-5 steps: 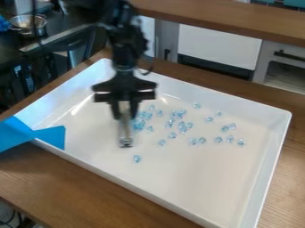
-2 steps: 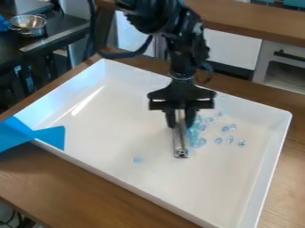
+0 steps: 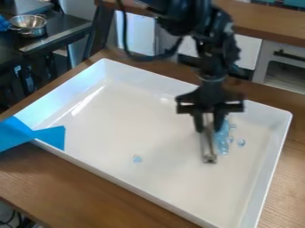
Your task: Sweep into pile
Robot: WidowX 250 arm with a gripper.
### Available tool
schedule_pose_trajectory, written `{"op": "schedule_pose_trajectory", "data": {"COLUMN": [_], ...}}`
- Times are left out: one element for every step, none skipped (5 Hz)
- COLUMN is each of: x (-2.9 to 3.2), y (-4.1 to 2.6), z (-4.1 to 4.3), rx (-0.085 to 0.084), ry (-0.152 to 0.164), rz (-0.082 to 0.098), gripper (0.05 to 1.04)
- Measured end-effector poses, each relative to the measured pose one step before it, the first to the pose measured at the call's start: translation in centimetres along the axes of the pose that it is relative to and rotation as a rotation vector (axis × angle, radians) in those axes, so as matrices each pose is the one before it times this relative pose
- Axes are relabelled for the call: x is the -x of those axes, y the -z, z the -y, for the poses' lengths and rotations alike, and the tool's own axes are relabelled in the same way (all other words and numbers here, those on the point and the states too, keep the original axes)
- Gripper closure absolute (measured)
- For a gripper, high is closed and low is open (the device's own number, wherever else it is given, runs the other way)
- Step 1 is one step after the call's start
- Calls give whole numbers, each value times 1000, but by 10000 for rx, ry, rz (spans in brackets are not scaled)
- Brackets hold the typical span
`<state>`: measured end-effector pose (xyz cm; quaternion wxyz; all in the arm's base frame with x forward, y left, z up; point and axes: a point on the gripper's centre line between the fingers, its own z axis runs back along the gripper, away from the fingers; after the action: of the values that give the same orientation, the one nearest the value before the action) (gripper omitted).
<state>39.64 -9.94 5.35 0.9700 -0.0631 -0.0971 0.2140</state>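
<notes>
The gripper [image 3: 208, 129] hangs over the right half of the white tray [image 3: 161, 151], shut on a narrow metal tool [image 3: 208, 144] whose lower end is down at the tray floor. Just right of the tool, clear bluish beads [image 3: 222, 139] stand bunched in a narrow band, partly hidden by the gripper. A couple of beads [image 3: 241, 143] lie a little farther right. One lone bead [image 3: 138, 159] rests near the tray's front wall, left of the tool.
Raised walls surround the tray, which sits on a wooden table [image 3: 77, 182]. Blue tape [image 3: 35, 133] lies over its left front edge. A metal pot [image 3: 28, 25] stands on a dark counter at the upper left.
The gripper and tool have moved right across the tray, and the scattered beads are now bunched on the tool's right side. The lone front bead has stayed in place.
</notes>
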Motion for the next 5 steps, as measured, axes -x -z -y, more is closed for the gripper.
{"op": "schedule_pose_trajectory", "data": {"x": [199,-566,-1883,-1029,707], "y": [-552,-757,-5099,-3346,675], "z": [1973,-334,-1411,-4069,-4064], "rx": [262,328,987,138,-870], "ry": [75,-387,-569,-36,909], "rz": [-46,-345,306,-130,-602], "gripper": [745,745,745,745,745]}}
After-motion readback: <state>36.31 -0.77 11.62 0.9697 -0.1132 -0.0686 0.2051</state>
